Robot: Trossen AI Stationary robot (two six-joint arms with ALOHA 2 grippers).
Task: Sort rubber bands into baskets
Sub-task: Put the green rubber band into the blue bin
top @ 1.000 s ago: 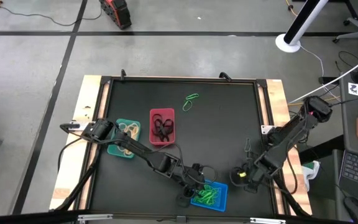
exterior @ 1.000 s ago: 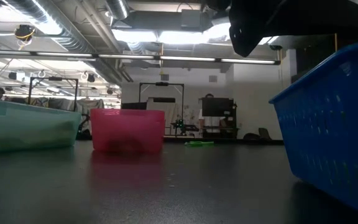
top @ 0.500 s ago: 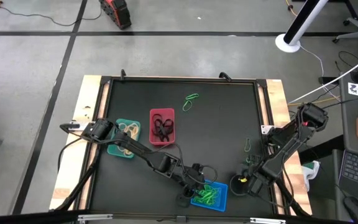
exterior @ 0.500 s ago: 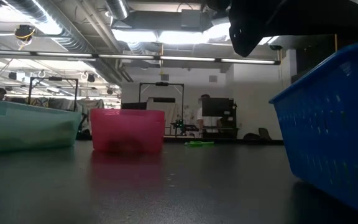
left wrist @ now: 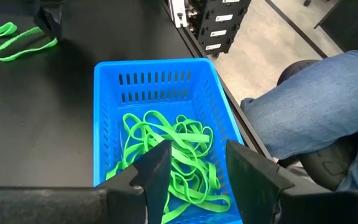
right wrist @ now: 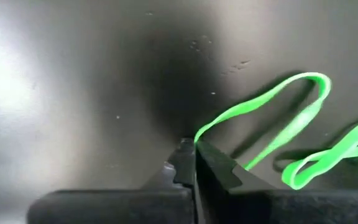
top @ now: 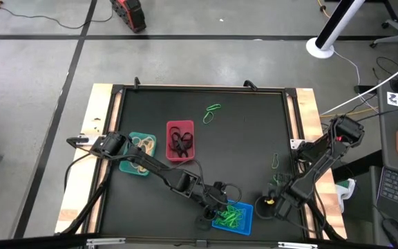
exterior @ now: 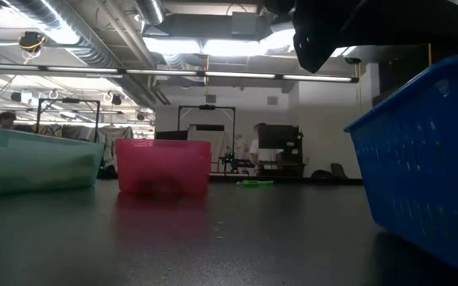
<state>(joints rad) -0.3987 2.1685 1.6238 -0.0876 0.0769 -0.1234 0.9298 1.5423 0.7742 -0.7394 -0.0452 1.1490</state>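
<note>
My right gripper (top: pixel 267 206) (right wrist: pixel 192 152) points down at the black table near its front right corner, shut on a green rubber band (right wrist: pixel 272 102). That band also shows in the left wrist view (left wrist: pixel 17 40). My left gripper (top: pixel 220 209) (left wrist: pixel 194 165) hovers open over the blue basket (top: pixel 249 223) (left wrist: pixel 107 93), which holds several green bands (left wrist: pixel 179 149). The teal basket (top: pixel 126 166) holds tan bands and the red basket (top: pixel 180 124) holds black ones. More green bands (top: pixel 213 111) lie loose near the far edge. My right gripper pinches one end of the green band's loop (right wrist: pixel 199 138) between its two fingertips, coming from above and pointing down. The rest of the band (right wrist: pixel 316 84) trails away from the fingers, slack, over the table top.
Another green band (top: pixel 275 161) lies on the table by the right edge. A person's leg in jeans (left wrist: pixel 316 106) shows just past the table's near edge beside the blue basket. The middle of the black table top (top: pixel 240 152) is bare.
My right gripper has gone down and a little toward the table's near edge, close to the blue basket's right side. The left arm and the baskets have kept still.
</note>
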